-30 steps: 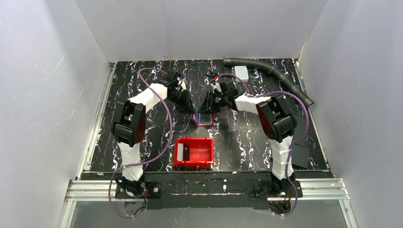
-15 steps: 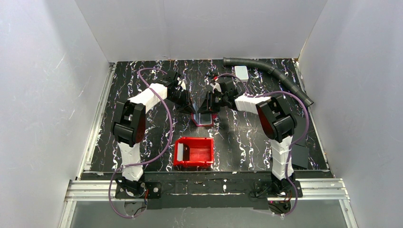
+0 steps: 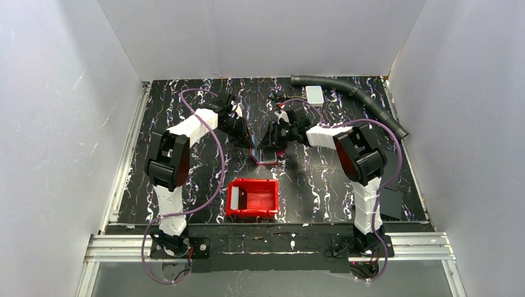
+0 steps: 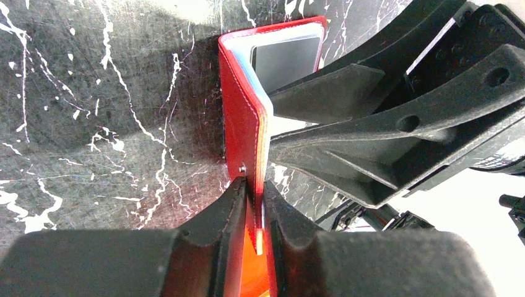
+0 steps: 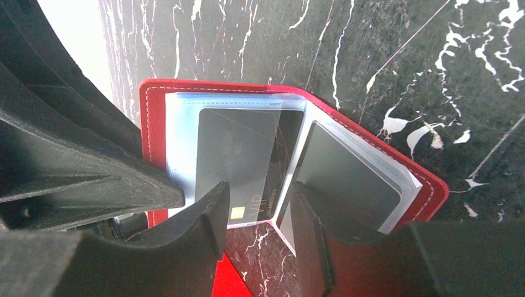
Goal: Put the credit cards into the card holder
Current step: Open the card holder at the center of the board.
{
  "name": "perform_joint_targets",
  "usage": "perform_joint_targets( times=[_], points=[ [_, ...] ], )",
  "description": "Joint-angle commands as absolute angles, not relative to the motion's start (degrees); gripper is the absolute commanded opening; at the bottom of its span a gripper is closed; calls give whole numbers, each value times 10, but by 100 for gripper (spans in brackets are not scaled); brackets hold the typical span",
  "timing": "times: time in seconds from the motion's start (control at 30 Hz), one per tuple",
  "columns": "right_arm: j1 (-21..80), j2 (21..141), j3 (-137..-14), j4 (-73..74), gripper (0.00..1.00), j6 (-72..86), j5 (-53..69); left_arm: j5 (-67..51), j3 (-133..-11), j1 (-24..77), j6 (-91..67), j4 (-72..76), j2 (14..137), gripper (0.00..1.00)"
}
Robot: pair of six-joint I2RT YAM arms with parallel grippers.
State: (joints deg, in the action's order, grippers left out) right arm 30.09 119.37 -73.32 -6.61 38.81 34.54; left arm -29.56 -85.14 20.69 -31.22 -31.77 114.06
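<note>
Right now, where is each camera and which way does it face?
Top external: above and behind, facing down at the table; left arm and right arm show.
Left wrist: on the arm, facing along the left gripper clamped on the card holder.
Right wrist: on the arm, facing past the right gripper at a card.
Shared: both wrist views show the card holder.

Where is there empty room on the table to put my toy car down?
Bare table lies left of the left arm, and between the red bin and the right arm. The middle is crowded: both arms meet over the card holder.
</note>
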Motion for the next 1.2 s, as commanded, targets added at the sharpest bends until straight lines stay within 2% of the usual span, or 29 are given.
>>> perform_joint_targets(
  times=[0.0, 0.17, 0.33, 0.43, 0.53, 0.6, 0.87, 1.17],
  points=[
    [300, 1164, -731, -87, 51, 386, 357, -307, -850, 203, -311, -324, 1113, 15],
    [301, 1152, -717, -114, 59, 404, 362, -300, -848, 202, -304, -331, 1114, 19],
    [305, 1158, -720, -118, 60, 409, 365, -286, -832, 189, -292, -339, 1109, 23],
    [307, 1167, -725, -123, 57, 414, 367, -292, -823, 182, -291, -338, 1107, 24],
    [307, 1175, -729, -125, 48, 418, 366, -293, -815, 178, -293, -334, 1102, 24],
    [307, 1182, -732, -124, 47, 419, 365, -293, -814, 177, -294, -331, 1102, 23],
    [310, 1200, -737, -109, 56, 412, 354, -293, -801, 171, -296, -325, 1111, 23],
    [314, 1218, -740, -113, 56, 415, 358, -285, -786, 161, -293, -319, 1135, 12]
  ],
)
